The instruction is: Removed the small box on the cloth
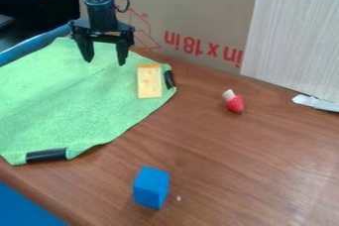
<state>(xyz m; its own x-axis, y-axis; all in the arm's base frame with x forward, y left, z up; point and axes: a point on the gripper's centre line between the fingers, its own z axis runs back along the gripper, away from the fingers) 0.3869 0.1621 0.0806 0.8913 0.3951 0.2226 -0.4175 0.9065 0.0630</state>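
My gripper [104, 60] hangs at the upper left over the back part of the green cloth [73, 101], its two fingers spread open with nothing between them. On the cloth's right part, to the right of and a little nearer than the gripper, lies a small yellow box like a cheese block [149, 82] with an orange top end. The box and the gripper are apart.
A blue block [151, 187] stands on the wooden table [232, 155] at the front. A red and white toy [234, 102] lies right of the cloth. Black tape strips hold the cloth's edges. Behind stands a cardboard wall [198, 12] with a pale panel [291, 41].
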